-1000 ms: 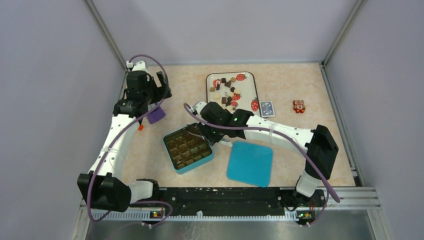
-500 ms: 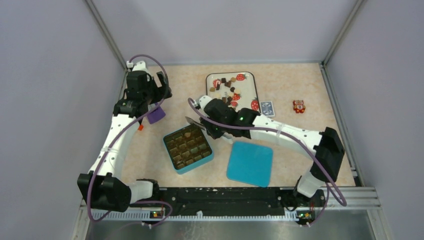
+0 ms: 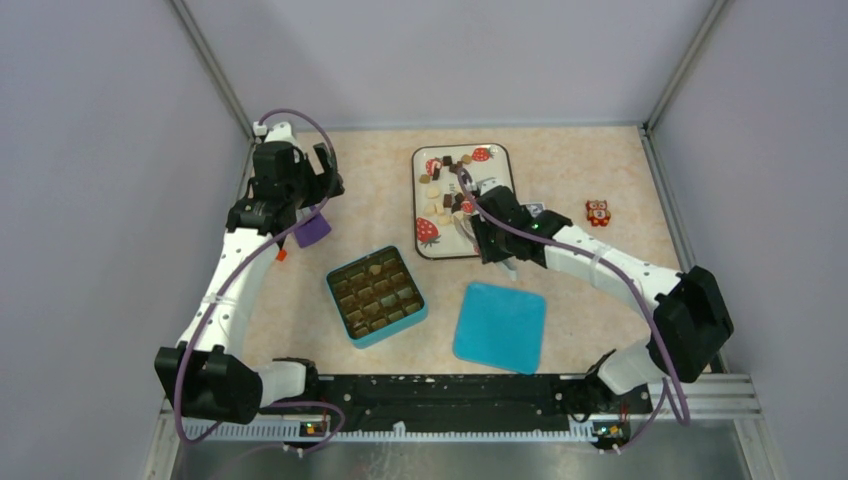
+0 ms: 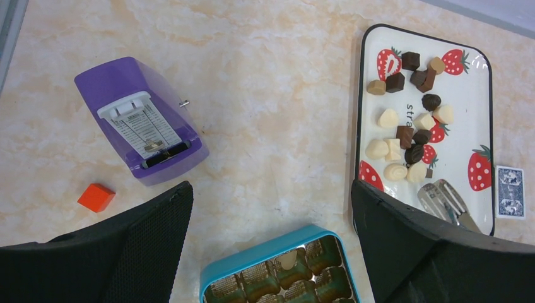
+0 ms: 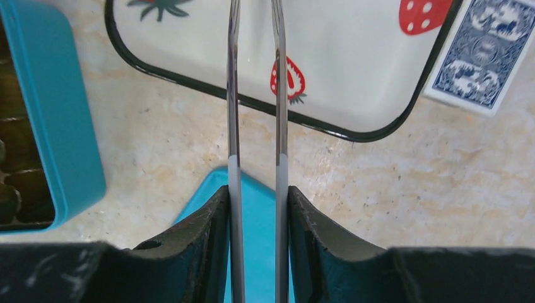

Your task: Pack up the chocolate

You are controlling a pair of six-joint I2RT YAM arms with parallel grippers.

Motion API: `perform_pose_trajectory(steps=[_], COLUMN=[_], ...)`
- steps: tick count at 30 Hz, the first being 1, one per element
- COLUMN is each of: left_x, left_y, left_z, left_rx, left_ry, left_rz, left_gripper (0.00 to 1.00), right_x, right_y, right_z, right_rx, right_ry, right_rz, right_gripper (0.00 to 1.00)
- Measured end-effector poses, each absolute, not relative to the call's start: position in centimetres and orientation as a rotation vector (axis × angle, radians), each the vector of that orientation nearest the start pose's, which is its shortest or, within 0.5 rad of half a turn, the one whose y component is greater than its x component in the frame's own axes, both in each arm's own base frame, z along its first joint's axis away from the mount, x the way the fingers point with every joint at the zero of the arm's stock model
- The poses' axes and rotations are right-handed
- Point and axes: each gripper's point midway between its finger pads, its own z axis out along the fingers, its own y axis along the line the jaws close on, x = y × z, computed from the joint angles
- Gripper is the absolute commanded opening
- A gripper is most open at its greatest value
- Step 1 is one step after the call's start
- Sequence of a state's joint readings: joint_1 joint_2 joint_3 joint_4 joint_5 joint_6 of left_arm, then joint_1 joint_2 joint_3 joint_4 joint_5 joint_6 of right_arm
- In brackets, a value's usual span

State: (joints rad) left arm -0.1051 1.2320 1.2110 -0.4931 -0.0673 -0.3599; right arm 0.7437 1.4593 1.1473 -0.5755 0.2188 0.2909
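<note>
Pale marbled tabletop [image 3: 600, 170] fills the floor of a lavender-walled booth. From overhead, the left arm reaches to the upper left, and its left gripper [image 4: 271, 189] hangs with its claw spread wide, gripping nothing. The right arm bends toward the centre, where the right gripper [image 5: 255, 192] is clamped on a pair of metal tongs [image 5: 232, 95] whose blades sit a narrow gap apart over the lower right end of the strawberry tray [image 4: 464, 126]. A teal lid [image 3: 500, 326] lies flat at lower centre, with the open teal box [image 5: 57, 126] to its left. A purple device [image 4: 142, 120] sits at upper left. The chocolate [image 4: 404, 136] is scattered on the tray's upper half, and one pale piece [image 4: 288, 257] rests in a box cell. A playing card [image 4: 510, 191] lies beside the tray, an owl figure [image 3: 597, 212] further right, and an orange cube [image 4: 96, 197] is near the purple device.
</note>
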Motion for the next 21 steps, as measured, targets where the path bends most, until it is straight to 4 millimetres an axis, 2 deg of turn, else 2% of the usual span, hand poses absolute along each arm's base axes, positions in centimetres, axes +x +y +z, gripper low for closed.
perform_pose_trajectory(steps=[2, 5, 9, 16, 21], left_x=[37.5, 37.5, 37.4, 37.4, 37.4], left_y=[-4.2, -4.3, -4.3, -4.3, -4.3], left_z=[26.0, 26.0, 26.0, 25.9, 25.9], left_rx=[-0.306, -0.306, -0.304, -0.305, -0.305], left_ry=[2.069, 2.069, 2.07, 2.072, 2.072], left_rz=[-0.213, -0.215, -0.216, -0.215, -0.216], left_gripper=[0.99, 0.99, 0.99, 0.99, 0.99], right_x=[28.2, 28.0, 28.4, 29.2, 29.6], right_y=[22.5, 22.4, 22.7, 23.0, 23.2], right_z=[12.9, 12.5, 12.4, 10.4, 10.2], right_rx=[-0.456, -0.449, -0.439, -0.443, -0.438], right_ry=[2.43, 2.442, 2.432, 2.456, 2.445], right_rz=[0.182, 0.185, 0.189, 0.154, 0.15], right_gripper=[0.35, 0.38, 0.4, 0.41, 0.43])
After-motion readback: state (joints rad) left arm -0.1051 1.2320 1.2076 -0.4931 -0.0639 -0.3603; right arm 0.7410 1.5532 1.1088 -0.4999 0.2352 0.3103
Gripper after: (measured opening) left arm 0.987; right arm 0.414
